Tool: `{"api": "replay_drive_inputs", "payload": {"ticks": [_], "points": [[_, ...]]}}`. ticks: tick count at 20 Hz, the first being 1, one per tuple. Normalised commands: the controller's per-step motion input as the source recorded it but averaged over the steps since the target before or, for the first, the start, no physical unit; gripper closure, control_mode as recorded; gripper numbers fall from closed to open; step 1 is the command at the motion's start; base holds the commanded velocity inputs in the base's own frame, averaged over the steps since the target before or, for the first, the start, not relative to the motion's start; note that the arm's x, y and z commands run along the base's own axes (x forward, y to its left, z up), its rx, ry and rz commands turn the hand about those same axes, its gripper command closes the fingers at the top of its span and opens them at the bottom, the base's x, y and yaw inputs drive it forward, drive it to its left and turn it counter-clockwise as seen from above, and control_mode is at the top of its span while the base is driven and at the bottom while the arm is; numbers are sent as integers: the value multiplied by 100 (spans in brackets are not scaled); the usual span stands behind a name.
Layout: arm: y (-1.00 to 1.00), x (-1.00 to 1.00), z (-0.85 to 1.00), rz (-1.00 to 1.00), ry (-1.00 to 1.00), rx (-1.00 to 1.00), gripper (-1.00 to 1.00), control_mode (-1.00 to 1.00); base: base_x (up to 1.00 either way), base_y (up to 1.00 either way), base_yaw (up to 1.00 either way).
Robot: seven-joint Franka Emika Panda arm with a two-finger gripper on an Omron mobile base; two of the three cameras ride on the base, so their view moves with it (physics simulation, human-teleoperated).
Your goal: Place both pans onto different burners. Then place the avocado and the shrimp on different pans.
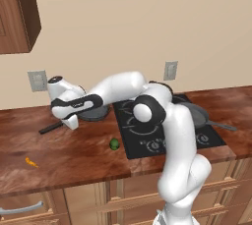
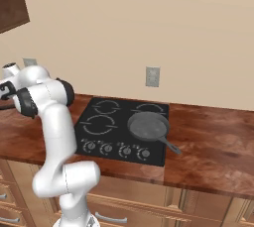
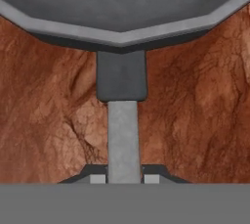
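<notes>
Jaws clamped narrow on the long thin handle (image 3: 124, 140) of the round dark grey frying pan (image 1: 93, 113), its handle axis running straight from the jaws to the bowl, black glass cooktop (image 1: 147, 138) to the right.

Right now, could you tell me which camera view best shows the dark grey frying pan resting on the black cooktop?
The right base view: the dark grey frying pan lies unobstructed on the black cooktop. In the left base view the arm hides most of it.
</notes>
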Motion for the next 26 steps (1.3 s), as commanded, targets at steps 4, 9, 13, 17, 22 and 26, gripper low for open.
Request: {"api": "replay_drive_inputs", "payload": {"ticks": [4, 9, 13, 17, 22, 26], "points": [[-3, -5, 5, -8, 0, 0, 100, -100, 0, 0, 0], [-17, -5, 0, -7, 0, 0, 100, -100, 0, 0, 0], [-30, -12, 0, -6, 0, 0, 100, -100, 0, 0, 0], [-34, -20, 0, -1, 0, 0, 100, -100, 0, 0, 0], [-38, -27, 0, 0, 0, 0, 100, -100, 0, 0, 0], [-36, -25, 0, 1, 0, 0, 100, -100, 0, 0, 0]]}}
